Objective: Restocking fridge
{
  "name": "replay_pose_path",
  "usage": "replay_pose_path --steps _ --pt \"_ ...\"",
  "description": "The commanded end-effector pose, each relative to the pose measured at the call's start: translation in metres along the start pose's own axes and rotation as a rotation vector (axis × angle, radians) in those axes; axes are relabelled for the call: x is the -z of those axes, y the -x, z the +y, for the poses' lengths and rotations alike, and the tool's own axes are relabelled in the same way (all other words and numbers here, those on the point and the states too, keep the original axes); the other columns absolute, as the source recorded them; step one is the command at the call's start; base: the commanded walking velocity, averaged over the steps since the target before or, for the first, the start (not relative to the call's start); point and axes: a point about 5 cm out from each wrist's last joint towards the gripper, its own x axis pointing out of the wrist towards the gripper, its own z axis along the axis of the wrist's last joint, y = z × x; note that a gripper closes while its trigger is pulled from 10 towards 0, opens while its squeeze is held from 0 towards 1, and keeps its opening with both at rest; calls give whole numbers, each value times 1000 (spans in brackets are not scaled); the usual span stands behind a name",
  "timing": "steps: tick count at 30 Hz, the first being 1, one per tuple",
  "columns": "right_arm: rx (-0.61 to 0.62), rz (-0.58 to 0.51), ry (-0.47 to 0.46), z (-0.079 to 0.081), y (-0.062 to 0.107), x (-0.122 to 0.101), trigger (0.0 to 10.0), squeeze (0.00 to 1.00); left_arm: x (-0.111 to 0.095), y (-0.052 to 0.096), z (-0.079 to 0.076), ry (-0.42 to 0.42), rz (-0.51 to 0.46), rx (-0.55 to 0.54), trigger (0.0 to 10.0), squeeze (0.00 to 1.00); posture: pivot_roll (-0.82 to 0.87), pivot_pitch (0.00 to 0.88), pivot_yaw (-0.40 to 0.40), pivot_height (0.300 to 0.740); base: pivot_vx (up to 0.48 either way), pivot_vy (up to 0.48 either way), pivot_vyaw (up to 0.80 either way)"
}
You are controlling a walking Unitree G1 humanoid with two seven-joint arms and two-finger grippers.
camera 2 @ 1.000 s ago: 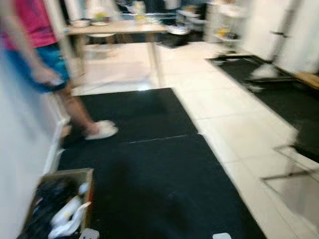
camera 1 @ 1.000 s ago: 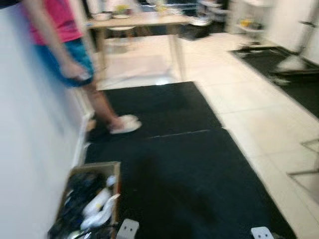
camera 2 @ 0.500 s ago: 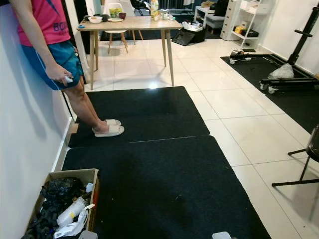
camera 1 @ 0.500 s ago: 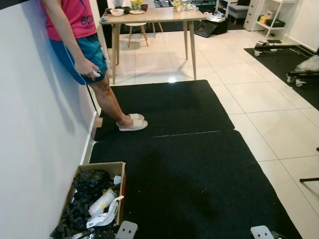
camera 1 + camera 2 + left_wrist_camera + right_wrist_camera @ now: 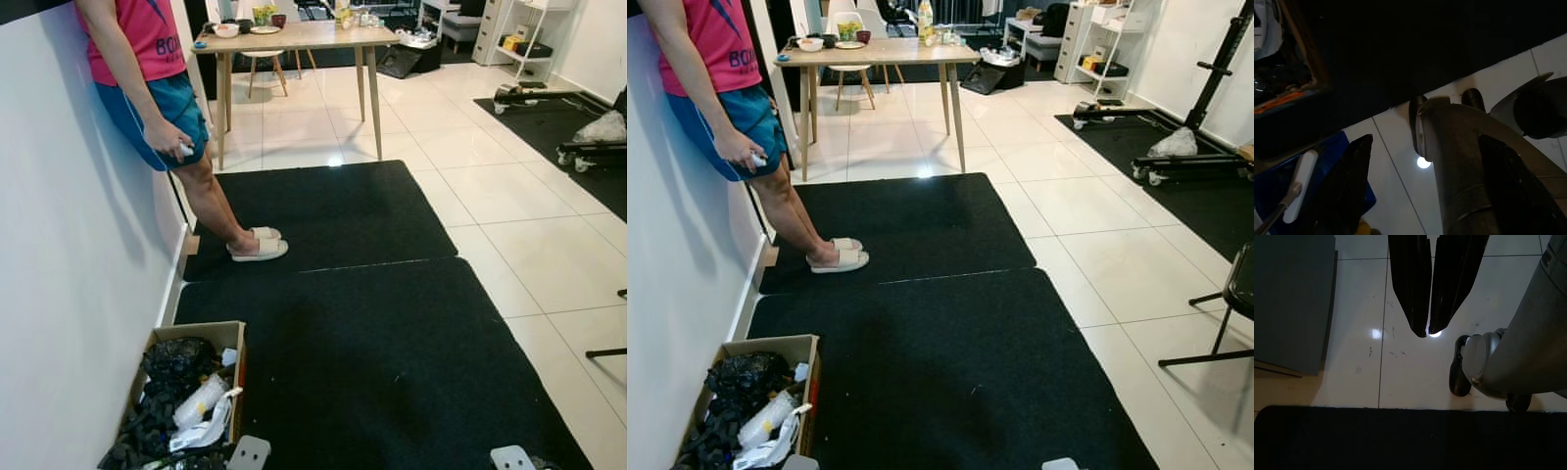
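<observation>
Nearest, the right gripper (image 5: pixel 1427 332) hangs over pale floor tile (image 5: pixel 1410 377) with its two black fingers (image 5: pixel 1410 289) pressed together at the tips, nothing between them. Beside it in the right wrist view stand the robot's silver leg (image 5: pixel 1528 347) and foot, with the edge of a black mat (image 5: pixel 1400 438) along the tile. The left gripper (image 5: pixel 1420 186) hangs in deep shade; one dark finger (image 5: pixel 1349 186) can be made out against the tile, but whether the fingers are apart or closed cannot be told.

On the floor at the robot's left, against the white wall (image 5: pixel 69 294), sits an open cardboard box (image 5: pixel 233 338) holding dark crumpled bags and a clear plastic bottle (image 5: pixel 199 399). Two black floor mats (image 5: pixel 372 372) lie end to end ahead, their short edges meeting in a seam.

At the far mat's left edge a person (image 5: pixel 147 88) in a pink shirt and blue shorts leans back against the wall, wearing white slippers (image 5: pixel 259 248), with a small white object in one hand (image 5: pixel 165 137).

Beyond stands a wooden table (image 5: pixel 294 37) on slim legs, carrying bowls and bottles, with a white chair behind it. Farther right are white shelving (image 5: pixel 1097 44), gym equipment on a separate dark mat (image 5: pixel 1176 162) and a black chair base (image 5: pixel 1225 323). No fridge or goods for restocking can be identified.
</observation>
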Motion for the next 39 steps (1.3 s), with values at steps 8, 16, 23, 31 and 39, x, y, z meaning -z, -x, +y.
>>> replay_pose_path --steps 8,16,23,31,39 --pt "-6 5 0 2 0 2 10000 0 15 4 5 -25 74 -21 10000 0 -8 0 -29 740 425 0 0" --pt "-12 5 -2 3 0 2 10000 0 17 5 4 -28 81 -17 10000 0 -8 0 -31 740 480 0 0" --pt "-10 7 -1 2 0 3 10000 0 18 5 3 -31 83 -18 10000 0 -12 0 -32 740 480 0 0" --pt "-10 8 2 0 0 3 10000 0 18 4 1 -33 83 -15 10000 0 -11 0 -38 740 480 0 0" --pt "-11 6 3 0 1 3 10000 0 18 3 0 -31 83 -14 10000 0 -9 0 -45 740 480 0 0"
